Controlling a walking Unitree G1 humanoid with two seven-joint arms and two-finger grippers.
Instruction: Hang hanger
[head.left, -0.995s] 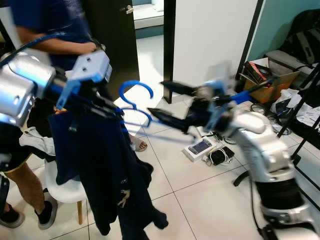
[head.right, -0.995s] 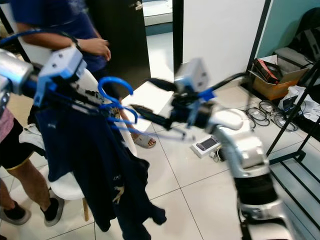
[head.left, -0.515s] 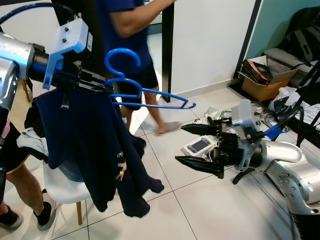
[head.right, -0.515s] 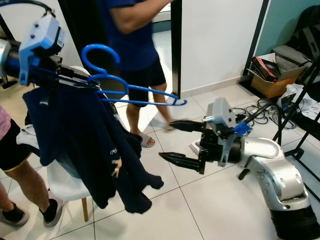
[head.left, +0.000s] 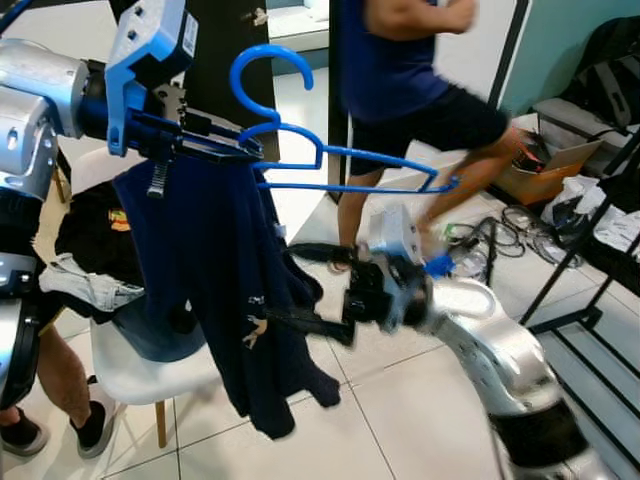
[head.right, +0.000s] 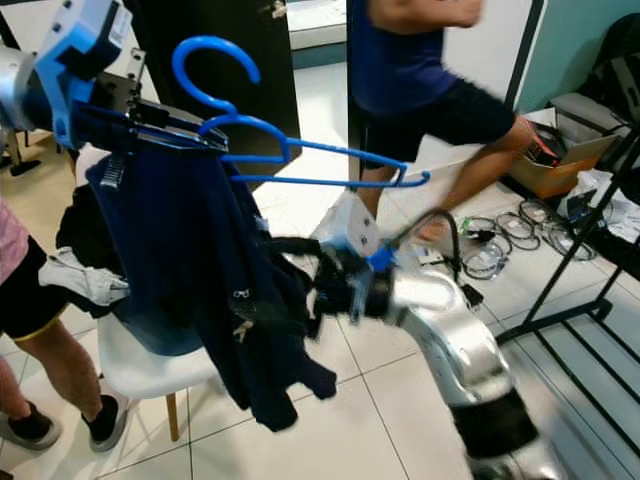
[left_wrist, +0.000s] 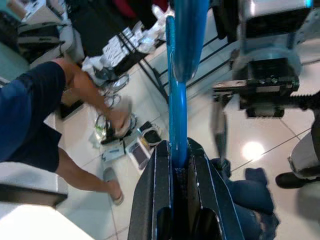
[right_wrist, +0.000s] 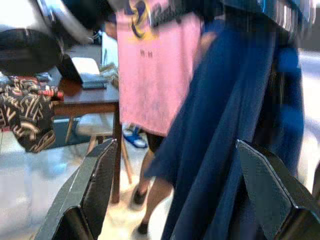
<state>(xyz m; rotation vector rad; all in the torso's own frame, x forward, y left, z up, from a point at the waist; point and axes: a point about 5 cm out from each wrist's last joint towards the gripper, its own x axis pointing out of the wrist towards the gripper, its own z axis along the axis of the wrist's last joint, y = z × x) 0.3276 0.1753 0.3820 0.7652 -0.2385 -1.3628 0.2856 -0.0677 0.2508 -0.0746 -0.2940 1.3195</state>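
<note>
A blue plastic hanger (head.left: 345, 160) is held up at head height, hook (head.left: 268, 68) pointing up, with a navy garment (head.left: 220, 260) draped from its left half. My left gripper (head.left: 222, 148) is shut on the hanger near its neck; the left wrist view looks along the shut fingers (left_wrist: 162, 185) at the hanger's blue bar (left_wrist: 177, 107). My right gripper (head.left: 300, 288) is open and reaches left, its fingers right at the hanging garment's edge. The right wrist view has the navy cloth (right_wrist: 235, 125) between the spread fingers (right_wrist: 90, 192).
A person in a blue shirt and dark shorts (head.left: 420, 80) strides past just behind the hanger. Another person's leg (head.left: 50, 370) stands at the left by a white chair (head.left: 150, 375) piled with clothes. A black rack (head.left: 590, 300), cables and a box sit on the right.
My right gripper has swung leftward and slightly down to the garment. The hanger has shifted slightly up and to the right. The person behind has walked to the right.
</note>
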